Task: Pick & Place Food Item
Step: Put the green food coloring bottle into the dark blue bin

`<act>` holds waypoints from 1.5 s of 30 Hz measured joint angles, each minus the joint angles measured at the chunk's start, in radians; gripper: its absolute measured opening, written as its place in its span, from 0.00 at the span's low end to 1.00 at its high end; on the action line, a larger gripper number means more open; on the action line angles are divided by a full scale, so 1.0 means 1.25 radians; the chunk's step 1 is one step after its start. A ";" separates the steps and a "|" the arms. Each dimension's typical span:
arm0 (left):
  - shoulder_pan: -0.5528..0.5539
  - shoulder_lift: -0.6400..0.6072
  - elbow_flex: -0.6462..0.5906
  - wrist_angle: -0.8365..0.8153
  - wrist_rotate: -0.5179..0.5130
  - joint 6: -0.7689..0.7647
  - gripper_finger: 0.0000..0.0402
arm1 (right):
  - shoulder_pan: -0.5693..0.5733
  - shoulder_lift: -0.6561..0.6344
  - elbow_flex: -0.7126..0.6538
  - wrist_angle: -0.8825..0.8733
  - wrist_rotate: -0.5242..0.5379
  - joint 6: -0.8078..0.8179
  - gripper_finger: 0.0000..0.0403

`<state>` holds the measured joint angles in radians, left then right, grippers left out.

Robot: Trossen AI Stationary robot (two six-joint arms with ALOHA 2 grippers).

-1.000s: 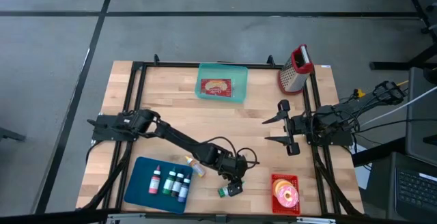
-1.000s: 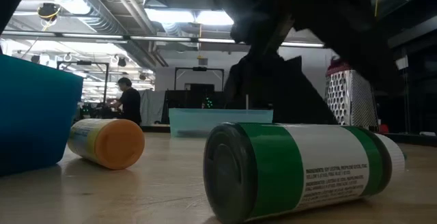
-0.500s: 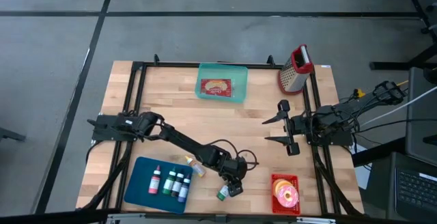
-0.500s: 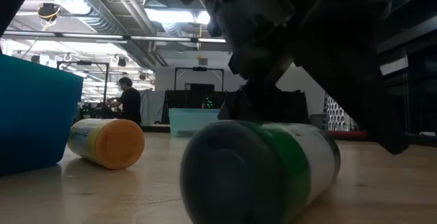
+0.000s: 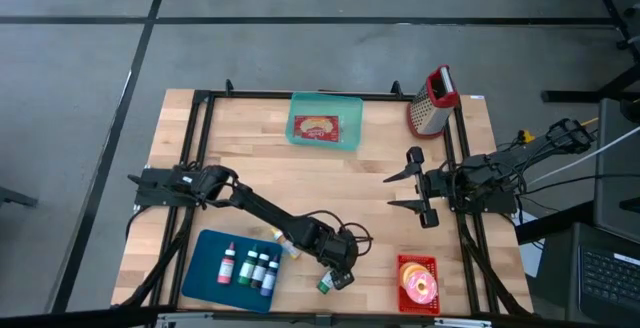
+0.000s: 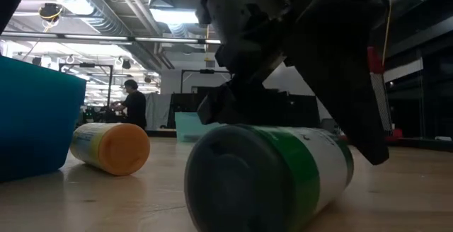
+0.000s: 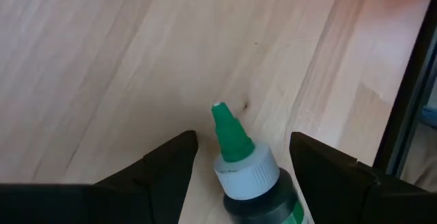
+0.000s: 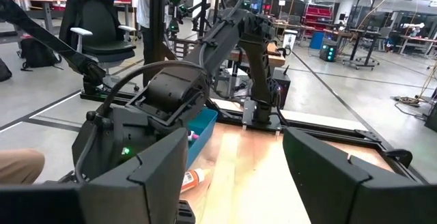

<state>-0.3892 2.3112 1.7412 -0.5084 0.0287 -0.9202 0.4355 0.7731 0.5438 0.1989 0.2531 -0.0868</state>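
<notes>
Left arm (image 8: 171,94) beside blue tray (image 8: 203,123)

A: Overhead view is evenly lit, with no hard shadows on the worktop (image 5: 260,183) and no glare off the wood.

B: The low view is another matter. Ceiling lights (image 6: 180,16) in the room behind blow out bright, so the left gripper (image 6: 283,69) hangs as a near-black silhouette.

A: And the green bottle (image 6: 269,175) right under that gripper?

B: Its near end is dark and soft, out of focus. The orange-capped bottle (image 6: 113,147) beyond it catches more light.

A: In the left wrist view, the bottle tip (image 7: 229,132) between the fingers is crisp, in bright daylight tone.

B: In the right wrist view the fingers (image 8: 136,176) are dark but crisp, and the room behind is sharp too.
</notes>
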 joint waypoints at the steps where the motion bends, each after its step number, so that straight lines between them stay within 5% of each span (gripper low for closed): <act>1: -0.003 0.000 0.000 -0.001 -0.002 -0.008 0.60 | 0.000 0.000 0.000 0.000 0.000 0.000 0.61; 14: -0.022 -0.001 -0.002 -0.058 -0.002 -0.063 0.58 | 0.000 0.000 0.000 0.000 0.000 0.000 0.61; 25: -0.024 -0.001 -0.003 -0.079 -0.016 -0.038 0.28 | 0.000 0.000 0.000 -0.001 0.000 0.000 0.61; 33: -0.027 -0.014 -0.004 -0.078 -0.029 -0.023 0.27 | 0.000 0.000 0.000 -0.007 0.000 0.000 0.61; 37: -0.035 -0.050 -0.011 -0.108 -0.088 -0.015 0.27 | 0.000 0.000 0.000 -0.008 0.000 0.001 0.61; 45: -0.088 -0.200 -0.009 -0.334 -0.353 -0.119 0.27 | 0.000 0.000 0.000 -0.014 0.000 0.007 0.61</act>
<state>-0.4988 2.0612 1.7303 -0.9261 -0.4126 -1.0694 0.4355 0.7727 0.5438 0.1812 0.2531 -0.0780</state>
